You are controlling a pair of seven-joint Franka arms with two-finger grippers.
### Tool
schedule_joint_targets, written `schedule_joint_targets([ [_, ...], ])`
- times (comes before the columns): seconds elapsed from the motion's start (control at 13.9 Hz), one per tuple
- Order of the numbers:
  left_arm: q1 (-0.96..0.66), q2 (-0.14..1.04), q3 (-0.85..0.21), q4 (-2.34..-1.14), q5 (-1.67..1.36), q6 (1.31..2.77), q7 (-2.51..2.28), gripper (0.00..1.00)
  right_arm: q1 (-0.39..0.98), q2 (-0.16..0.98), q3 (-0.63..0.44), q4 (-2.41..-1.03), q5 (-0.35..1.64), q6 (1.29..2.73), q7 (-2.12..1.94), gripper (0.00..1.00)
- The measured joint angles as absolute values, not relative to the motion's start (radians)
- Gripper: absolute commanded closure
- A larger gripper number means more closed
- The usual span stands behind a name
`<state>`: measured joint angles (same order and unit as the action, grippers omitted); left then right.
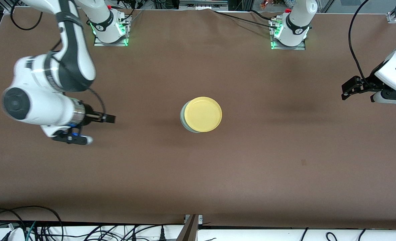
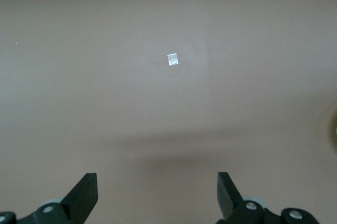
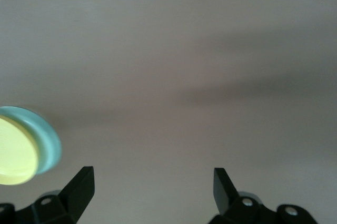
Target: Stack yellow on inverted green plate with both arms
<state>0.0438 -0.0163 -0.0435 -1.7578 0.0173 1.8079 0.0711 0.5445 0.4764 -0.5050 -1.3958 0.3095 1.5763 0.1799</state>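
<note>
Two plates sit stacked mid-surface, well clear of every edge: the yellow plate (image 1: 203, 114) rests on the green plate (image 1: 183, 117), so stacking looks finished; the left end effector (image 1: 349, 87) and right end effector (image 1: 108, 117) hang apart-fingered, empty, toward opposite ends, likely clearing away.

My two arms are glossy white shells with black joint bands. The right arm (image 1: 47, 87) carries a round dark grey end cap, a metal wrist ring and a small blue light. Black cables trail from both arms. Each base shows green lights. Both grippers are black, with silver screws at the finger mounts.
</note>
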Motion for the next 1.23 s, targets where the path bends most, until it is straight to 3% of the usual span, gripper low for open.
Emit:
schedule_joint_targets([
  [0.22,0.043,-0.016,-0.053,-1.748,0.017,1.808,0.071,0.00,0.515,0.452,-0.576,-1.332,0.310,1.465,0.147,0.00],
  [0.58,0.042,-0.016,-0.075,-1.734,0.017,1.801,0.071,0.00,0.247,0.273,-0.337,-1.326,0.132,1.413,0.145,0.00],
  [1.01,0.044,-0.016,-0.072,-1.733,0.017,1.797,0.071,0.00,0.145,0.119,-0.208,-1.380,0.012,1.411,0.140,0.00],
  [1.23,0.043,-0.015,-0.074,-1.729,0.017,1.796,0.071,0.00,0.106,0.061,-0.196,-1.433,-0.008,1.381,0.105,0.00],
])
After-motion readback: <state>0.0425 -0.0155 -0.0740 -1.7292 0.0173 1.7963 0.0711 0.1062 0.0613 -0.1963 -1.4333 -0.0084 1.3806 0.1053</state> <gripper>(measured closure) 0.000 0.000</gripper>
